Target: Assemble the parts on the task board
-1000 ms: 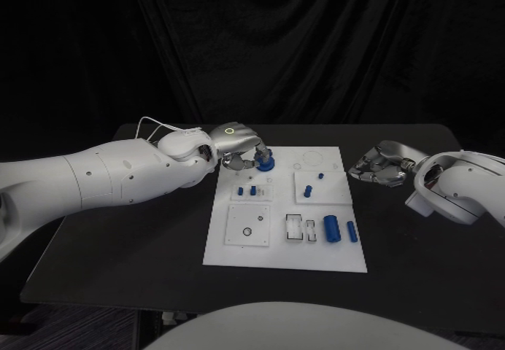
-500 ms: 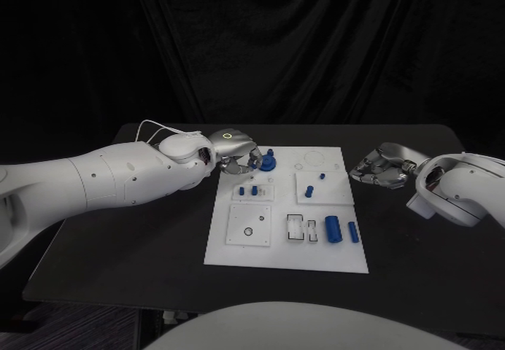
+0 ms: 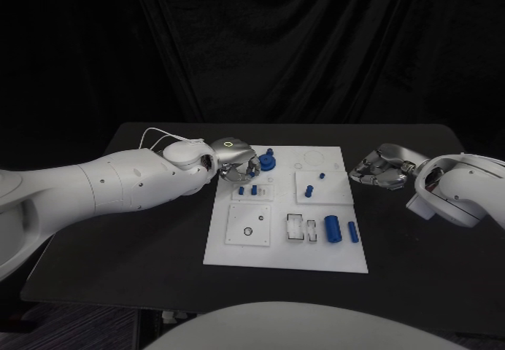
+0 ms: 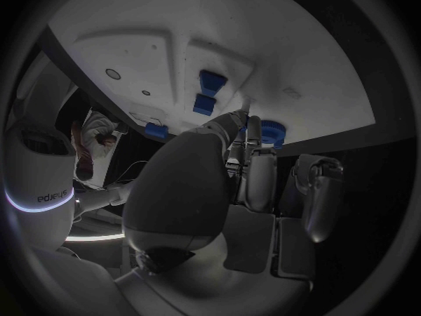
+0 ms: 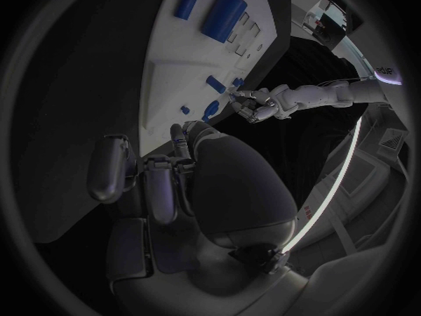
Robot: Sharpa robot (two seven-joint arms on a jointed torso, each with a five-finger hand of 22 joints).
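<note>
The white task board (image 3: 316, 255) lies in the middle of the table. A round blue part (image 3: 267, 160) stands at its far left corner. My left hand (image 3: 237, 163) hovers just beside that part holding a small blue piece. In the left wrist view the same blue part (image 4: 272, 130) sits just past the fingertips (image 4: 248, 123), over the board (image 4: 175, 42). Small blue pegs (image 3: 247, 191) stand in the board's left block, and another peg (image 3: 307, 192) to their right. My right hand (image 3: 381, 166) rests off the board's right edge, its fingers (image 5: 162, 182) curled in and holding nothing.
A large blue cylinder (image 3: 330, 227) and a slimmer blue piece (image 3: 352, 232) lie near the board's right front. Clear slots (image 3: 300, 227) sit beside them. A square plate with a small ring (image 3: 248, 223) is at the left front. Black table (image 3: 126, 248) surrounds the board.
My left hand has moved down and a little to the left, still close beside the round blue part. The part stays standing at the board's far left corner. The right hand has not moved.
</note>
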